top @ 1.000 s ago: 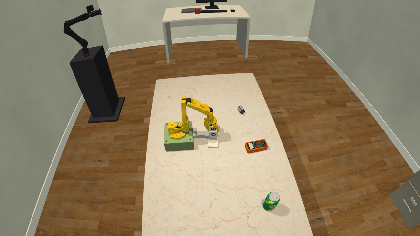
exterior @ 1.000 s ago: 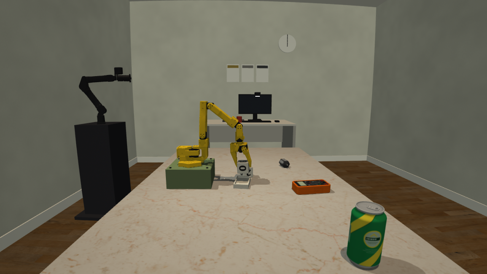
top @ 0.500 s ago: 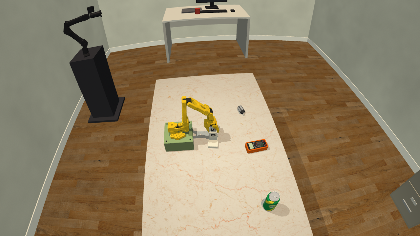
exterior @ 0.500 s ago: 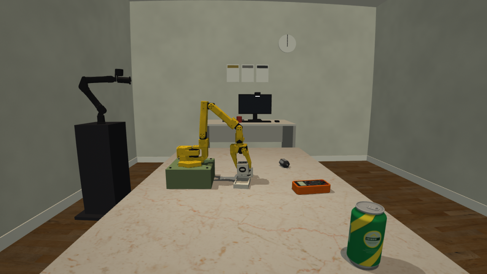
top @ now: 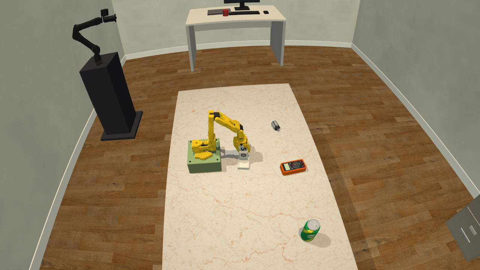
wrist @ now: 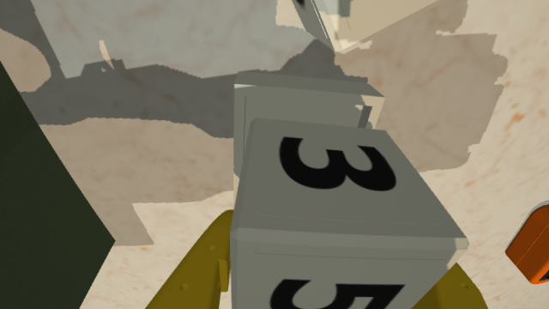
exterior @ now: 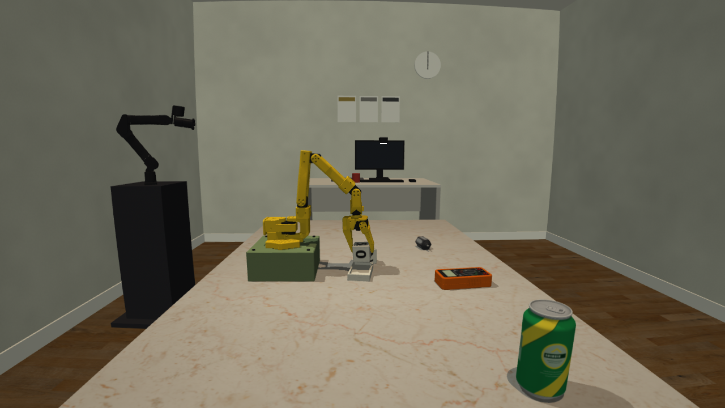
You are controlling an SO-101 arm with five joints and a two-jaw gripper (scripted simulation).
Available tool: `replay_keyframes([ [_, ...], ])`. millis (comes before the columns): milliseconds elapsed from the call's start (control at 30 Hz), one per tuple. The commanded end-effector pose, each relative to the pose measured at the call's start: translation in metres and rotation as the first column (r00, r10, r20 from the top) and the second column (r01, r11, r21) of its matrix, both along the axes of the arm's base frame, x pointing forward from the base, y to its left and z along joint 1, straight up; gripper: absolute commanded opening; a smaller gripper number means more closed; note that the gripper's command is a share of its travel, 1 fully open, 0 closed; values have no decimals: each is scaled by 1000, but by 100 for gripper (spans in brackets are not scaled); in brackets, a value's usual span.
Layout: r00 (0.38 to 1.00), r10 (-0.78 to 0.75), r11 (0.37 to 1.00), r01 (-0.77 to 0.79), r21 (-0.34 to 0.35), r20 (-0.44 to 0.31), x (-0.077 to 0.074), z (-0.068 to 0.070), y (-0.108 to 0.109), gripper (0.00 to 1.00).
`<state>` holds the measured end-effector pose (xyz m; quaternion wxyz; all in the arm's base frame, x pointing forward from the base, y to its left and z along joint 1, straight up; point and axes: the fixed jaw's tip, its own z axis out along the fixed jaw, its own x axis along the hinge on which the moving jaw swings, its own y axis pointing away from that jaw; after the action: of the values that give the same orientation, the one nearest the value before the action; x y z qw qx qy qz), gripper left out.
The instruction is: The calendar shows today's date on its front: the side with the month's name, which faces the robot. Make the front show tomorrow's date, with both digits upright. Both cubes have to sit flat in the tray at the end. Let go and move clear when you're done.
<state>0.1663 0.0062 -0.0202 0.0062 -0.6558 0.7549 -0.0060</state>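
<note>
My gripper point(top: 242, 147) point(exterior: 361, 249) point(wrist: 343, 251) is shut on a light grey cube point(top: 243, 155) point(exterior: 361, 254) point(wrist: 339, 210). It holds this cube a little above the tray point(top: 243, 168) point(exterior: 359, 277) point(wrist: 300, 83). The held cube shows a 5 on top and a 0 toward the top and exterior views, both turned sideways. Its far side shows a sideways 3 in the wrist view. The other cube point(exterior: 374, 257) point(wrist: 377, 17) is outside the tray, past its far end, turned at an angle. Only part of it and a sliver of a digit show. The month's name cannot be seen.
The green base block point(top: 204, 160) point(exterior: 282, 266) point(wrist: 43, 206) stands left of the tray. An orange multimeter point(top: 293, 167) point(exterior: 463, 277) point(wrist: 533, 253) lies to the right. A small dark motor point(top: 275, 125) point(exterior: 423, 242) lies farther back. A green can point(top: 310, 231) point(exterior: 545, 349) stands at the front right.
</note>
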Motion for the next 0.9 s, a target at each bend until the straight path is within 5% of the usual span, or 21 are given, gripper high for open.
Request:
replay_keyframes([
  [0, 1000, -2, 1000, 2, 1, -8, -2, -4, 2, 0],
  [867, 1000, -2, 1000, 2, 1, -8, -2, -11, 2, 0],
])
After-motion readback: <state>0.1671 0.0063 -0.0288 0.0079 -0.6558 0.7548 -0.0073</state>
